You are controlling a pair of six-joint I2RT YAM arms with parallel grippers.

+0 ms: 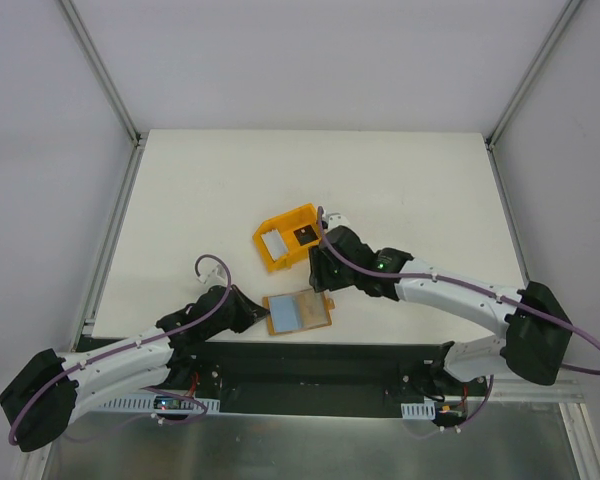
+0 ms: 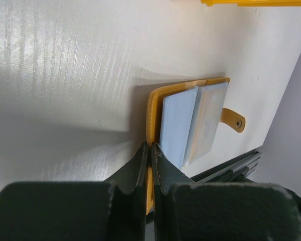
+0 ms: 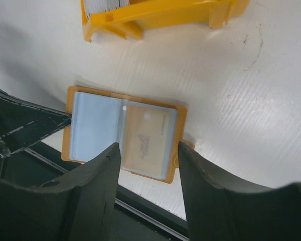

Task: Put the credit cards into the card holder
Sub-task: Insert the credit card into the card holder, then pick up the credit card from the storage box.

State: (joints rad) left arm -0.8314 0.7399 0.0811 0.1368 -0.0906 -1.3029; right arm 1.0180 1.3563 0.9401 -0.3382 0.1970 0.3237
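Note:
The card holder (image 1: pixel 298 312) lies open near the table's front edge, orange-tan with pale blue pockets (image 2: pixel 178 125) and a snap tab (image 2: pixel 236 122). A tan credit card (image 3: pixel 146 136) sits inside its right pocket. My left gripper (image 1: pixel 255 315) is shut on the holder's left orange edge (image 2: pixel 151 108), the fingertips (image 2: pixel 143 153) pinching it. My right gripper (image 1: pixel 320 275) hovers above the holder (image 3: pixel 93 125), open, with nothing between its fingers (image 3: pixel 108 160). A grey card (image 1: pixel 273 243) and a dark card (image 1: pixel 302 236) rest in the yellow bin.
The yellow plastic bin (image 1: pixel 280 222) stands just behind the holder, its wall (image 3: pixel 160 12) at the top of the right wrist view. A black rail (image 3: pixel 140 211) runs along the table's front edge right beside the holder. Metal frame posts (image 1: pixel 105 75) flank the table.

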